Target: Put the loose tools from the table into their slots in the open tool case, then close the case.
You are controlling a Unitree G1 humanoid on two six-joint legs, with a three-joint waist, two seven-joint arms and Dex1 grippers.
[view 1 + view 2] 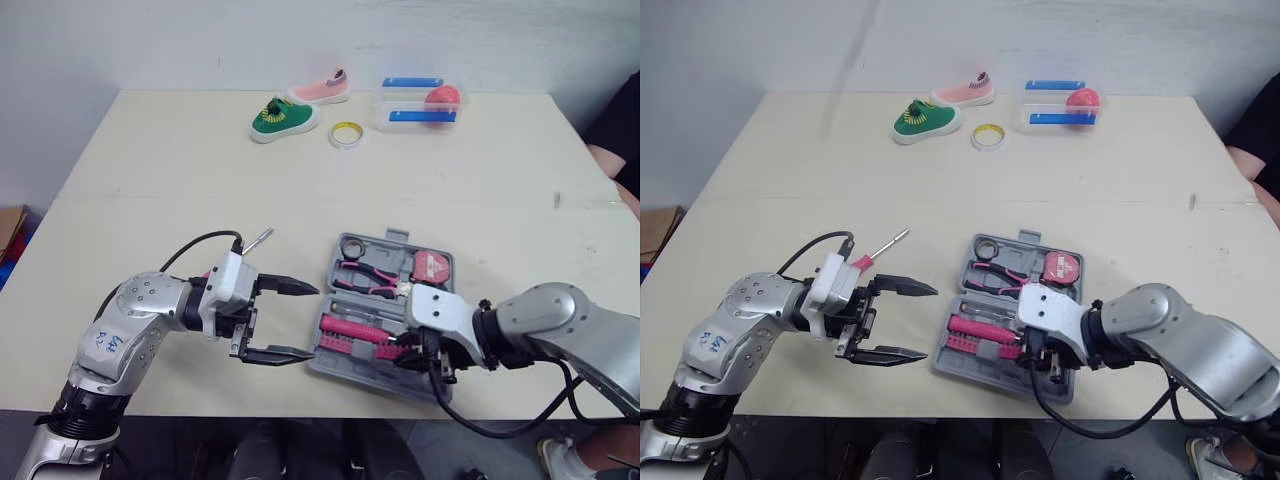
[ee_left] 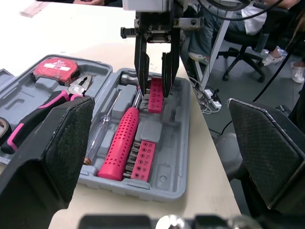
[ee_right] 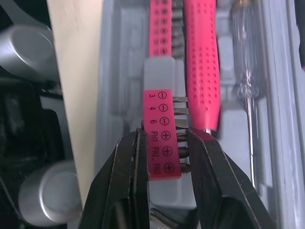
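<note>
The right gripper (image 3: 166, 137) pinches the flat pink plastic bit holder (image 3: 159, 109) inside the grey moulded case (image 1: 392, 240), lower centre. The left gripper (image 1: 306, 322) gapes wide, empty.

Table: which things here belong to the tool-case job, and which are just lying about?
Job: case; bit holder in the right gripper; loose screwdriver; pliers; tape measure.

Lying about: green shoe; pink shoe; tape roll; clear box.
</note>
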